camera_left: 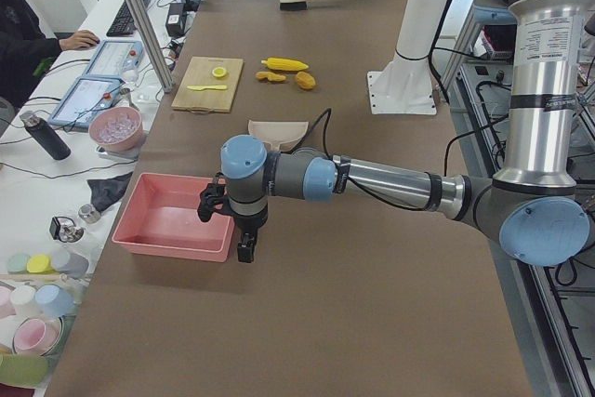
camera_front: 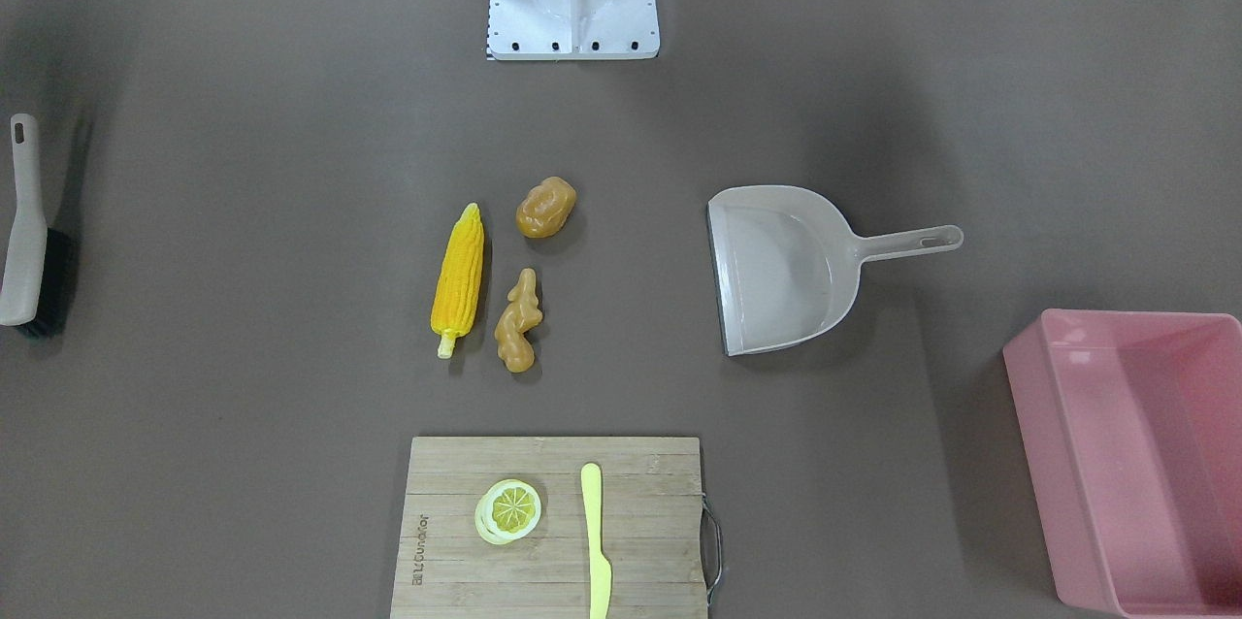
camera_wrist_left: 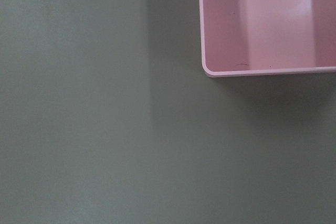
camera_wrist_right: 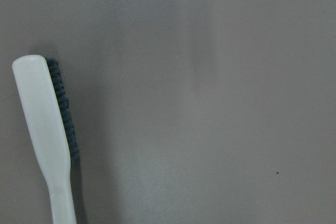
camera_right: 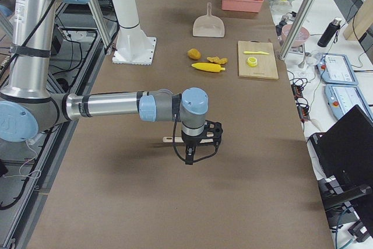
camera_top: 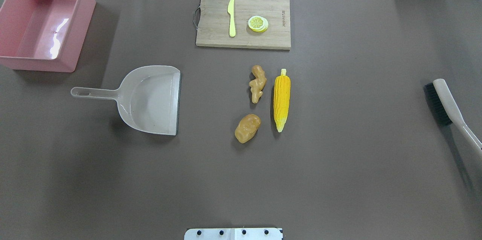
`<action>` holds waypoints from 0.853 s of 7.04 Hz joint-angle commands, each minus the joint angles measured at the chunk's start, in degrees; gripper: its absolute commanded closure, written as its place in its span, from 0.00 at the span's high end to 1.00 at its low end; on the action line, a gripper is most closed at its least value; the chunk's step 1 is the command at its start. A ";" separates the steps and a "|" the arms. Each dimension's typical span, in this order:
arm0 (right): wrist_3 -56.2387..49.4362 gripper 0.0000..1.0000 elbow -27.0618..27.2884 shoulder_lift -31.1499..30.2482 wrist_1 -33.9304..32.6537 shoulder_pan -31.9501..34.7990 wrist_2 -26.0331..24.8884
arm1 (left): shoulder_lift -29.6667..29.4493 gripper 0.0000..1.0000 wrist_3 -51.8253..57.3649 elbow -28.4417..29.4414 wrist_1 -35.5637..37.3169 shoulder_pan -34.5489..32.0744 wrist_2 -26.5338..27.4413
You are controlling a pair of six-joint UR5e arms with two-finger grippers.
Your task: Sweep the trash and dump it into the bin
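The trash lies in the middle of the table: a yellow corn cob (camera_top: 281, 99), a tan-brown potato-like lump (camera_top: 247, 128) and a knobbly ginger-like root (camera_top: 257, 83). The pink bin (camera_top: 81, 37) stands at the far left corner, with nothing showing inside it. My left gripper (camera_left: 244, 248) hangs over the table just beside the bin's near corner; whether it is open or shut I cannot tell. My right gripper (camera_right: 189, 158) hovers by the brush (camera_right: 173, 139) at the table's other end, its state also impossible to tell. Neither gripper touches anything.
A beige dustpan (camera_top: 150, 99) lies left of the trash, mouth toward it. The black-bristled brush (camera_top: 446, 101) rests near the right edge. A wooden cutting board (camera_top: 211, 33) at the far side carries a lemon slice (camera_top: 258, 23) and a pale yellow knife (camera_top: 231, 16).
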 commanded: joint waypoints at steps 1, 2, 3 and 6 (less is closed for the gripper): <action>0.15 1.00 0.05 -0.09 0.00 0.00 -0.07 | -0.40 0.98 0.00 -0.49 -0.09 0.01 -0.10; 0.15 1.00 0.05 -0.09 0.00 0.09 0.01 | -0.31 0.98 0.00 -0.24 -0.09 0.01 -0.02; 0.15 1.00 0.05 -0.09 0.00 0.00 0.01 | 0.21 0.98 0.00 -0.06 0.00 0.01 -0.02; 0.15 1.00 0.05 0.00 0.00 0.00 0.02 | 0.65 0.98 0.00 0.21 0.00 0.01 -0.02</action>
